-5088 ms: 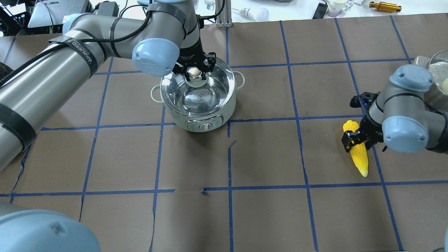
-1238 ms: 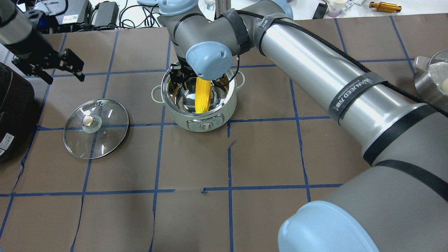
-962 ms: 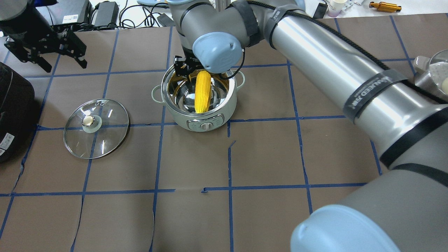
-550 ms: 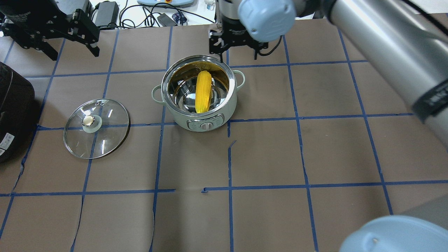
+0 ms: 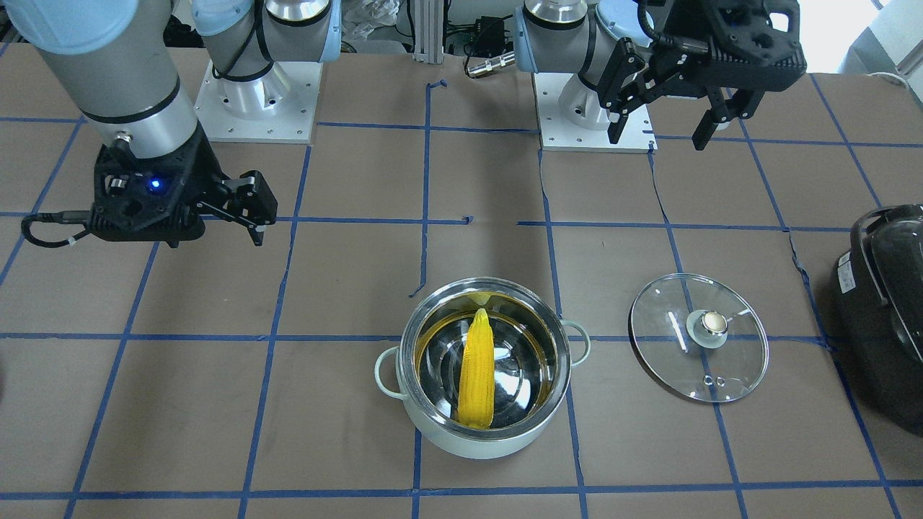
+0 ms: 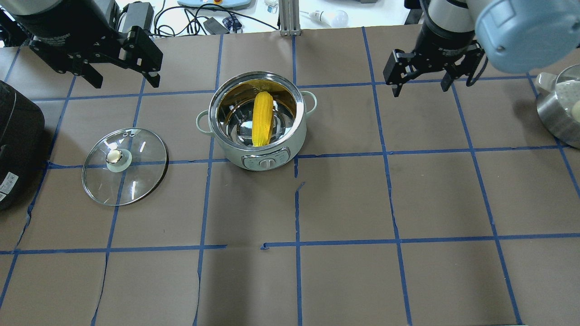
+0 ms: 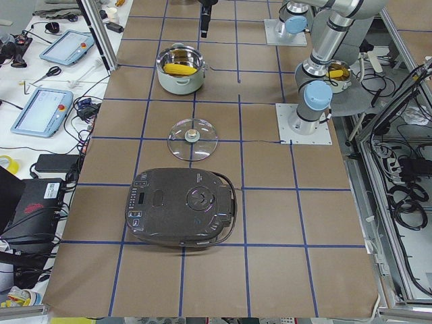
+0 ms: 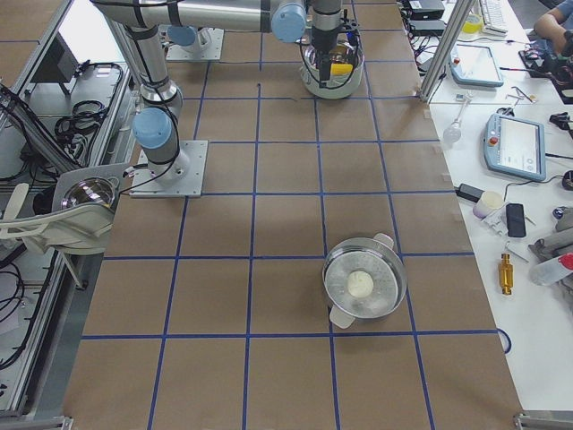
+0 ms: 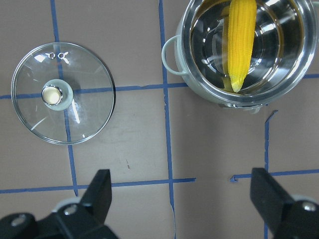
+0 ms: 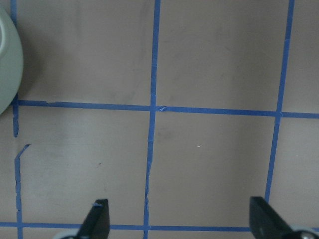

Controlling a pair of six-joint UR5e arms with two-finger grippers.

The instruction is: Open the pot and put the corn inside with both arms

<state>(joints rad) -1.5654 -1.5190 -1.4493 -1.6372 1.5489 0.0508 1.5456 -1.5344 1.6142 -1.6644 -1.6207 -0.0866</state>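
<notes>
The mint-green pot (image 6: 230,153) stands open on the table, also in the front view (image 5: 476,443). The yellow corn (image 6: 263,118) lies inside it, tip leaning on the rim (image 5: 477,378). The glass lid (image 6: 136,176) lies flat on the table to the pot's left. My left gripper (image 6: 124,77) is open and empty, raised behind the lid. My right gripper (image 6: 421,86) is open and empty, raised to the right of the pot. The left wrist view shows the corn (image 9: 240,42), the pot (image 9: 172,52) and the lid (image 9: 84,114) far below open fingers.
A large black appliance (image 6: 18,136) sits at the left table edge. A steel pot (image 6: 555,120) with a pale round thing in it stands at the right edge. Cables and tools lie beyond the far edge.
The lid came off the pot and now lies to its left. My right gripper let go of the corn in the pot and withdrew up and to the right. My left gripper moved up and to the left.
</notes>
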